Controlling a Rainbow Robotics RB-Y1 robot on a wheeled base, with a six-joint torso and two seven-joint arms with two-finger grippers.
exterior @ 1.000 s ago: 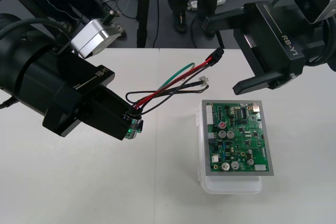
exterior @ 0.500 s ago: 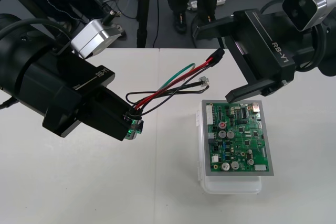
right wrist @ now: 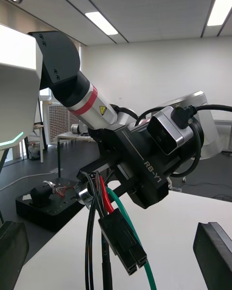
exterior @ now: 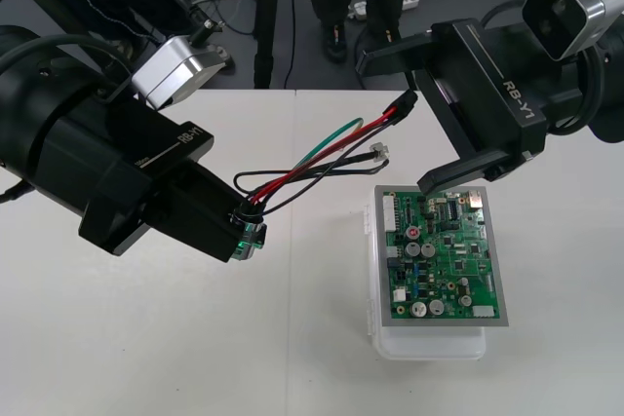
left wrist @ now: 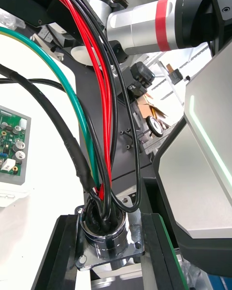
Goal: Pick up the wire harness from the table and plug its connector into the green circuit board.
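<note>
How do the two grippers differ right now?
The left gripper is shut on the harness at its socket; the right gripper is open, the black plug loose between its jaws. Left sits left of the green circuit board; right hangs over its far edge. Each is at one harness end.

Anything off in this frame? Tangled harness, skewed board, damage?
Nothing stands out. Left gripper is shut on the harness socket; the wires arc to the black plug, which hangs between the fingers of the open right gripper. Green board sits flat on its white base.
</note>
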